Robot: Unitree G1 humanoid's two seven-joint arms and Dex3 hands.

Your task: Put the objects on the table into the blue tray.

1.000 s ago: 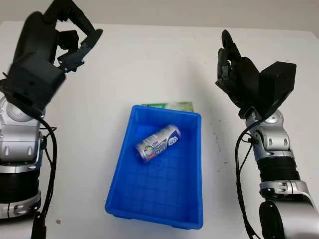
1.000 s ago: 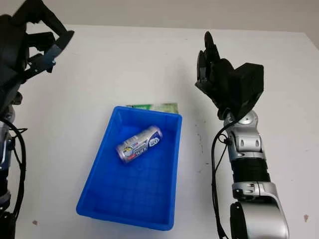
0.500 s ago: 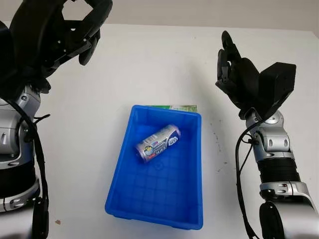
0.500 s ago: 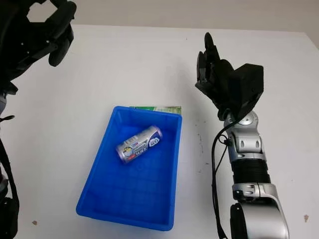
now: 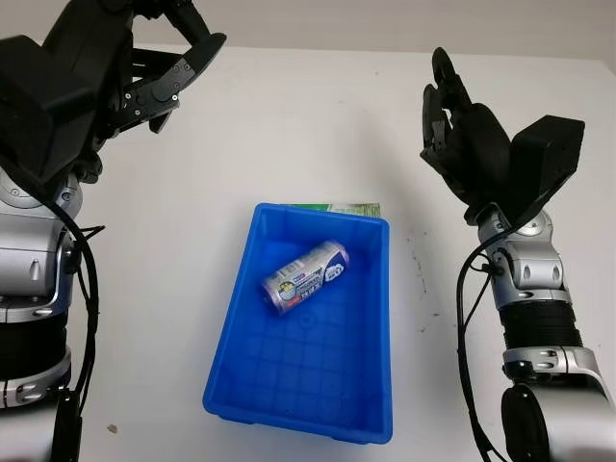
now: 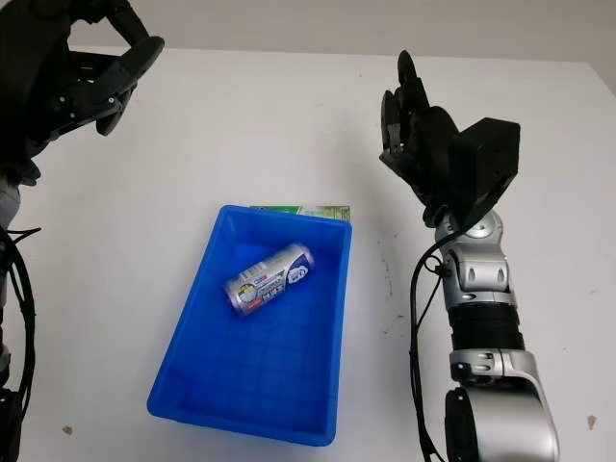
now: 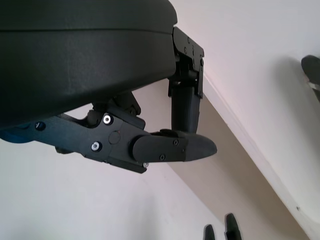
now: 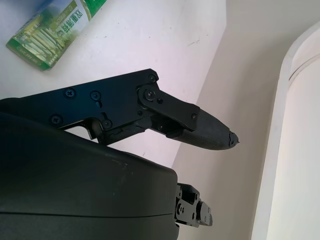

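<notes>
Left hand [image 5: 144,72] raised at upper left of the head view, forearm rising from the bottom-left edge, empty and closed. Right hand [image 5: 462,135] raised at right, fingers pointing up, empty and open; silver forearm stands near vertical below it

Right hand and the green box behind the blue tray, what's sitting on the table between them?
Nothing: in the left eye view, bare white table separates the open right hand from the green box.

Green box [image 5: 332,206] mostly hidden behind blue tray [image 5: 366,385] far wall, can [image 5: 305,277] label unreadable
</notes>
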